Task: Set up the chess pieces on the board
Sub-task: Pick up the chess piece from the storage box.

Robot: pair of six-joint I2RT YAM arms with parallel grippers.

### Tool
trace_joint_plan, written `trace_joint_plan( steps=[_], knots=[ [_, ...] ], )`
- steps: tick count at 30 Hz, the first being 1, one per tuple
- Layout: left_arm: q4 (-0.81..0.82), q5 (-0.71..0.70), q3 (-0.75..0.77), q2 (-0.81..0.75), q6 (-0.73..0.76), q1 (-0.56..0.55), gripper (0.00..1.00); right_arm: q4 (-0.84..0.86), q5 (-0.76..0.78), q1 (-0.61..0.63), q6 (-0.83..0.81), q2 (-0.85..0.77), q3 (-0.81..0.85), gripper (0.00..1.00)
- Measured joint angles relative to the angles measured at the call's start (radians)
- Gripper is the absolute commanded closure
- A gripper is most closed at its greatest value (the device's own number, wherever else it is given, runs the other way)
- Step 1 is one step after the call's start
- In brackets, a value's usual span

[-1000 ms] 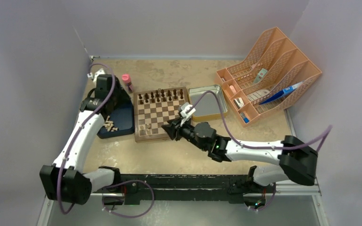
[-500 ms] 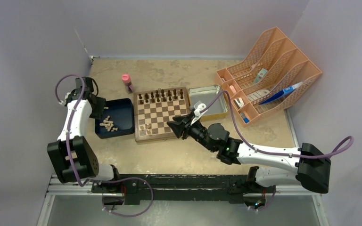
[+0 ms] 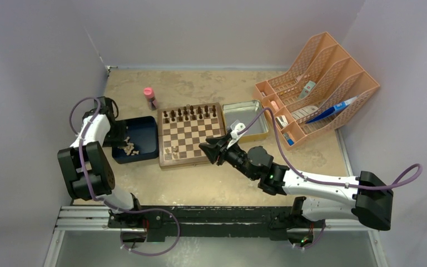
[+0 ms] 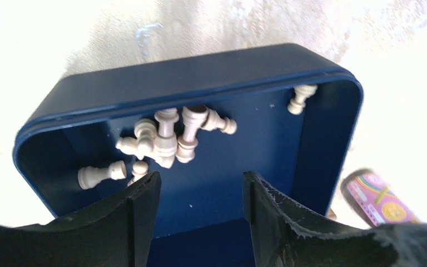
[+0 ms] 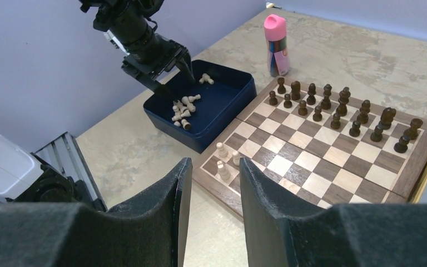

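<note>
Holds the right gripper (image 3: 205, 149) above the near right corner of the board (image 3: 192, 163), fingers apart with nothing between them. Places the board flat on the bench (image 3: 172, 186), between a dark blue tray (image 3: 144, 130) on the left and a metal tin (image 3: 244, 119) on the right, both just beside it. Shows a few pale pieces (image 5: 221, 151) upright on the near left squares. Leaves the loose pale pieces (image 4: 167, 139) lying in a heap inside the tray. Sets the left gripper (image 4: 200, 183) over the tray, fingers apart and empty, just short of the heap. Lines the dark pieces (image 3: 192, 114) upright along the two far rows of the board. Stands a pink-capped bottle (image 3: 149, 97) beyond the tray's far right corner, and an orange file rack (image 3: 317, 83) at the far right of the bench.
</note>
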Motion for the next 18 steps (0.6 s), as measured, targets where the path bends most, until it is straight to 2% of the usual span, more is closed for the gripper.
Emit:
trace_joint_plan(
  steps=[4, 10, 18],
  knots=[
    [0.002, -0.001, -0.018, 0.015, -0.027, 0.012, 0.49, -0.007, 0.000, 0.000, -0.013, 0.000, 0.000, 0.60],
    [-0.002, -0.014, -0.016, 0.064, -0.051, 0.015, 0.46, -0.006, 0.000, 0.000, -0.027, 0.000, 0.000, 0.60],
    [0.029, -0.016, -0.012, 0.110, -0.029, 0.016, 0.47, -0.006, -0.003, 0.000, -0.038, 0.000, 0.000, 0.60]
  ],
)
